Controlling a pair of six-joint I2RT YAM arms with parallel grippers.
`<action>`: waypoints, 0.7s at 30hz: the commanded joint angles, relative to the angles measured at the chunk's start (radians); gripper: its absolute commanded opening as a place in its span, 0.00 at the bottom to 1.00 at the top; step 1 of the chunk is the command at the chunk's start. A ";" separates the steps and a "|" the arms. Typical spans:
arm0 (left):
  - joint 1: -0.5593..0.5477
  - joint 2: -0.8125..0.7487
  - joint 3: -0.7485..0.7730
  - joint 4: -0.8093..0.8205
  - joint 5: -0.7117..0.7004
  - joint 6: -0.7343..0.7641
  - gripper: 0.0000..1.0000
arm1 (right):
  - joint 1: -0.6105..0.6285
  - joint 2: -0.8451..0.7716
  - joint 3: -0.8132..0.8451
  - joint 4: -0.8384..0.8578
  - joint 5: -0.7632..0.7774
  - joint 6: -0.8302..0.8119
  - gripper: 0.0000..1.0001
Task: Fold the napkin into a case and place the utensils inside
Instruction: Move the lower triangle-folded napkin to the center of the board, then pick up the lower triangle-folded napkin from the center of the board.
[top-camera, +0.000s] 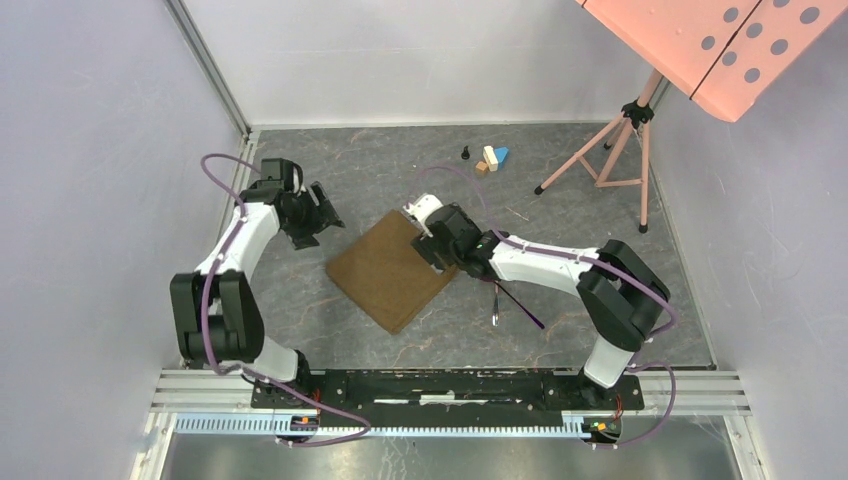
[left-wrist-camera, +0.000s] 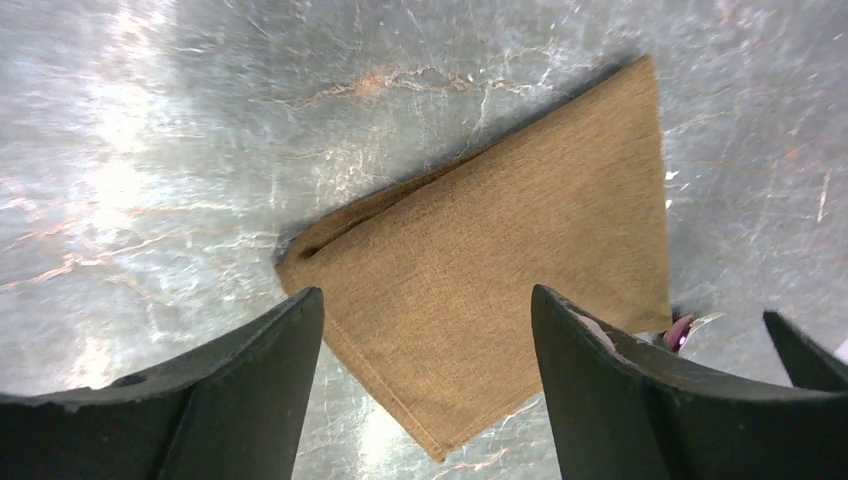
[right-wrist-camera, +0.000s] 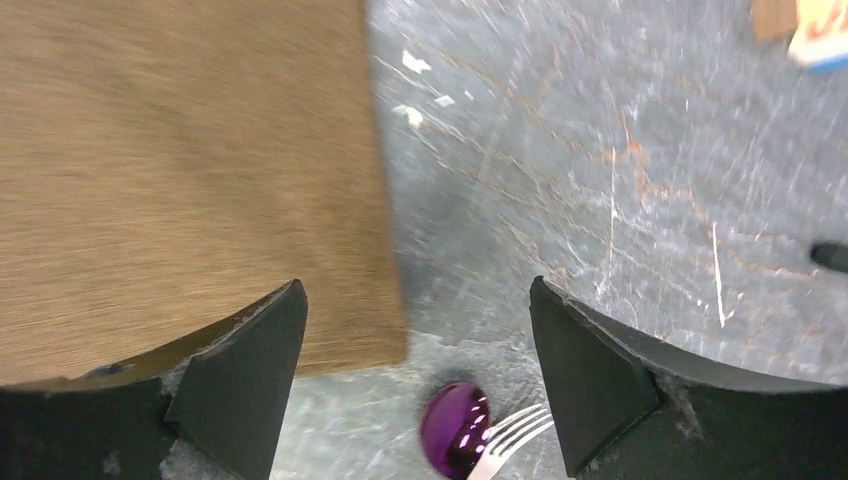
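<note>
The brown napkin (top-camera: 392, 268) lies flat on the table as a folded rectangle. A layered edge of it shows in the left wrist view (left-wrist-camera: 500, 270). My left gripper (top-camera: 322, 216) is open and empty, above the table near the napkin's left corner. My right gripper (top-camera: 432, 250) is open and empty over the napkin's right corner (right-wrist-camera: 418, 320). The napkin fills the left of the right wrist view (right-wrist-camera: 180, 170). The purple spoon bowl (right-wrist-camera: 455, 428) and the silver fork tines (right-wrist-camera: 515, 438) lie side by side below the jaws. The utensils' handles (top-camera: 522, 307) show beside the right arm.
Small toy blocks (top-camera: 490, 158) and a small black piece (top-camera: 465, 153) lie at the back of the table. A pink tripod (top-camera: 610, 150) with a pink perforated panel (top-camera: 720, 45) stands at the back right. Walls close in the left and back.
</note>
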 joint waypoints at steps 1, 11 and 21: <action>0.005 -0.146 -0.008 0.008 -0.174 0.044 0.85 | 0.134 -0.053 0.164 -0.206 0.063 0.013 0.89; 0.060 -0.381 -0.072 0.024 -0.364 -0.008 0.95 | 0.338 0.099 0.328 -0.337 -0.269 0.232 0.73; 0.099 -0.407 -0.079 0.039 -0.277 -0.021 0.99 | 0.404 0.295 0.520 -0.481 -0.233 0.220 0.67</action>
